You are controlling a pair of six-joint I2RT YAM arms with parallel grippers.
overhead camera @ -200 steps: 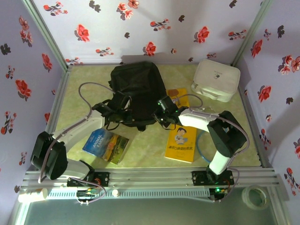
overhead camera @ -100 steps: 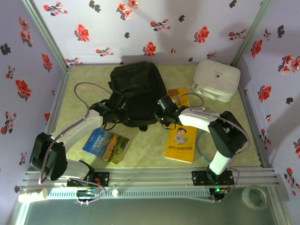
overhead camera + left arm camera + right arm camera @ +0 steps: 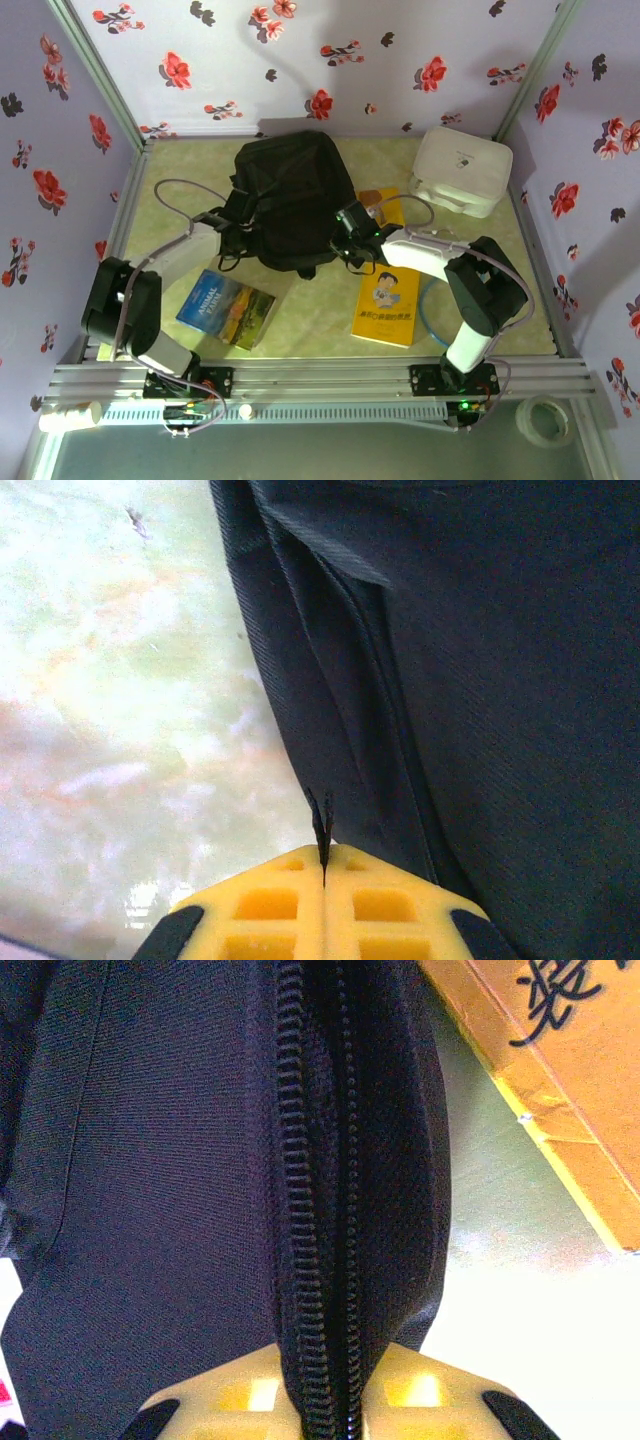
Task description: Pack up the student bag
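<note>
1. On the bench (image 3: 310, 320), centre-back: student bag (image 3: 290, 190), black, flat, rounded top toward the far wall.
2. Far right corner: white zip case (image 3: 460, 170), well apart from the bag.
3. Three books, all unpacked:
   - yellow book (image 3: 388, 305), near the bag's lower right;
   - orange book (image 3: 382, 203), just beside its right flank;
   - blue book (image 3: 226, 310), lower left.
4. Right pincer (image 3: 352, 238) at the bag's lower right corner, clamped on a fold of fabric carrying the zip (image 3: 315, 1210); teeth parted, so open along this stretch.
5. Left pincer (image 3: 222, 222) at the bag's left flank, pads pressed together, nipping a thin black tab (image 3: 322, 830) at the bag's edge. Probably a zip pull; too small to be sure.
6. Step in hand, as judged: getting the bag open.
   - Best done with the right grip as anchor and the tab drawn along the zip line, not away from it.
   - Pull low and level with the bench, so the soft bag bunches less and does not drag.
   - Thin tab likely to slip; gentle, steady tension advised.
</note>
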